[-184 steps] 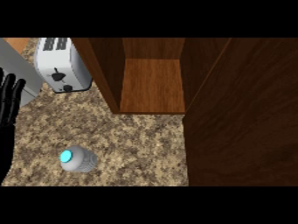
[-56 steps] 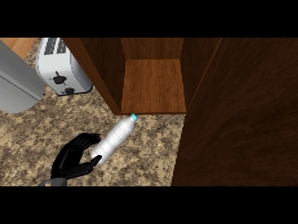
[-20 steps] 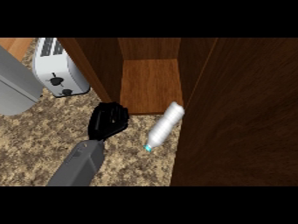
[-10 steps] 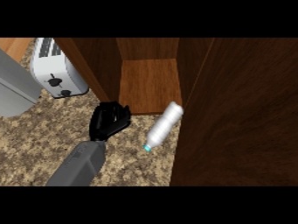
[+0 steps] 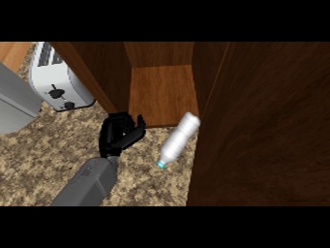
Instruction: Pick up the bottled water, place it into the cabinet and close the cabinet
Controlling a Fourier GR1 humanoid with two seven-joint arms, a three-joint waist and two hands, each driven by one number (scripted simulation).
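The bottled water (image 5: pixel 179 139) is a clear bottle with a blue cap. It lies slanted at the cabinet's mouth, its base on the front edge of the wooden shelf (image 5: pixel 160 92) and its cap pointing down toward me over the counter. It rests beside the open cabinet door (image 5: pixel 275 126). My left hand (image 5: pixel 119 134) hovers just left of the bottle, in front of the cabinet's side wall. Its fingers are relaxed, with a clear gap to the bottle. My right hand does not show.
A white toaster (image 5: pixel 56 80) stands on the speckled counter (image 5: pixel 32 164), left of the cabinet. A large grey shape (image 5: pixel 3 97) fills the left edge. The dark door panel takes up the whole right side.
2.8 s ago my left hand held the bottle, cap toward the cabinet. The bottle now lies free further right, cap toward me. Over the last second, hand and bottle have barely moved.
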